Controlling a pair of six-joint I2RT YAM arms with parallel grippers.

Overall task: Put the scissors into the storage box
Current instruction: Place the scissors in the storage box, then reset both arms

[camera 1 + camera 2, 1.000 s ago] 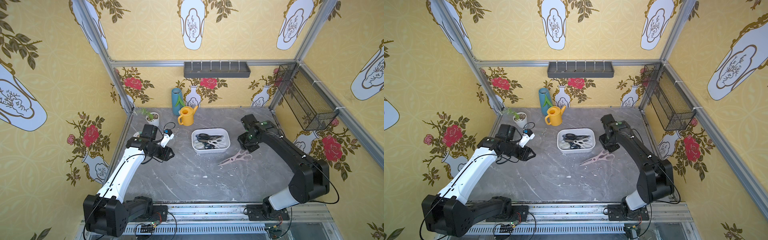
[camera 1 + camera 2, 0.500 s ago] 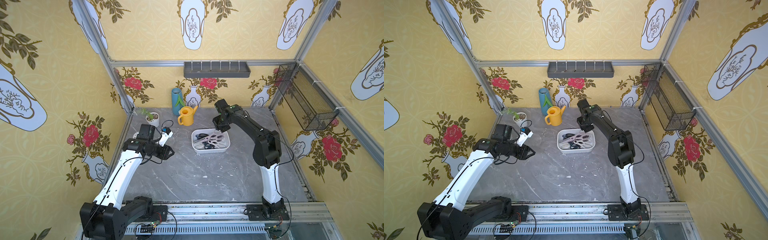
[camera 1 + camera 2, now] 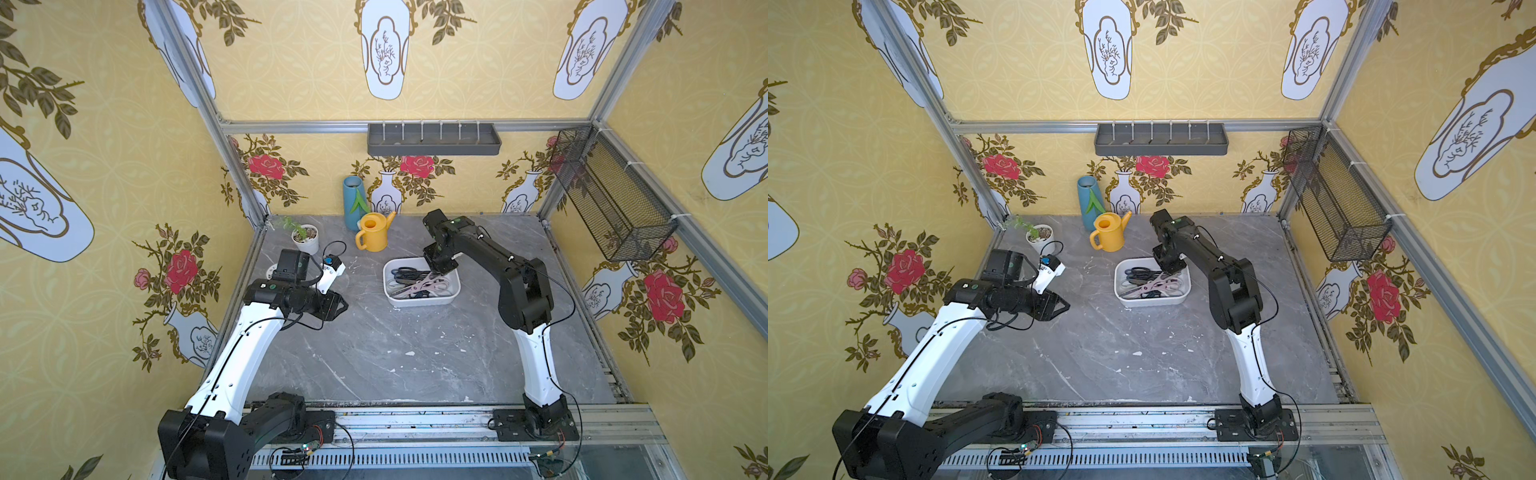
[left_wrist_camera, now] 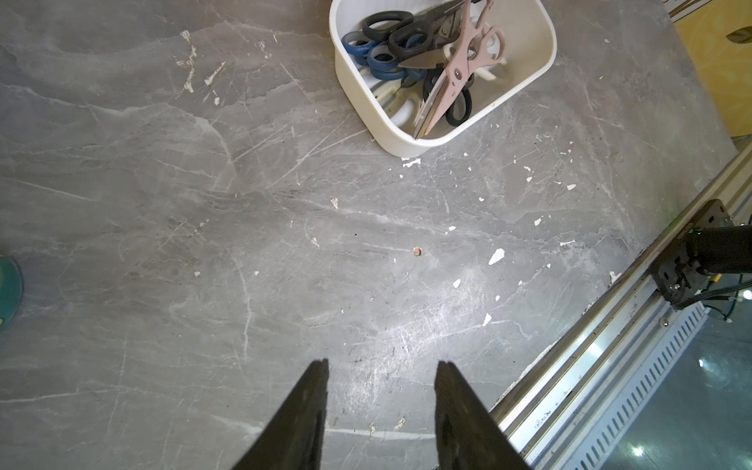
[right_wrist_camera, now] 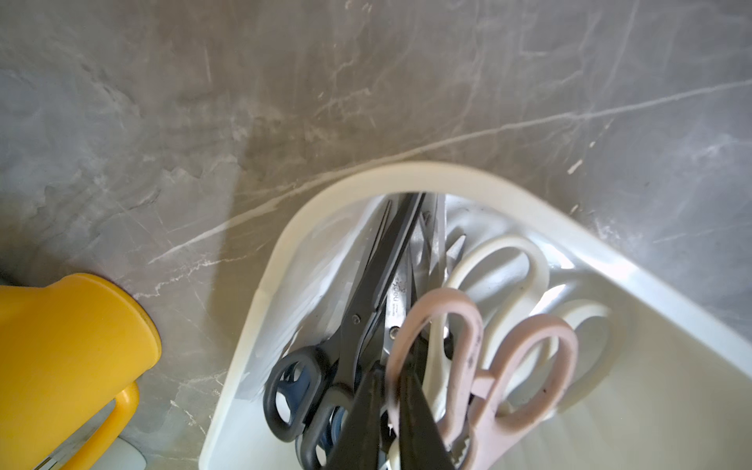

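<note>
**Finding the scissors piled in the storage box**

Seeing the scissors (image 4: pixel 411 57) lying heaped inside the storage box (image 3: pixel 419 301), toward the far middle of the grey surface (image 3: pixel 395 353), just beside and nearer than a yellow watering can (image 3: pixel 372 237). Noting blue and black handles bunched at one end of the box, cream handles underneath, and the pinkish-beige pair (image 4: pixel 455 73) lying slantwise on top, blade tips reaching the box wall.

Watching the right hand (image 5: pixel 392 378) dipping into the far end of the box, above the handles. Seeing one ring of the pinkish-beige pair's handle passing through the narrow gap between the two dark fingers (image 5: pixel 419 423). Not being able to tell whether pinching that ring or merely straddling it, the gap being slim and the contact unclear.

Seeing the left hand (image 4: pixel 382 366) hovering over bare surface well apart from the box, on the left side, with jaws standing spread and nothing between them.

Spotting small white flecks scattered across the surface between the box and the near rail.
</note>
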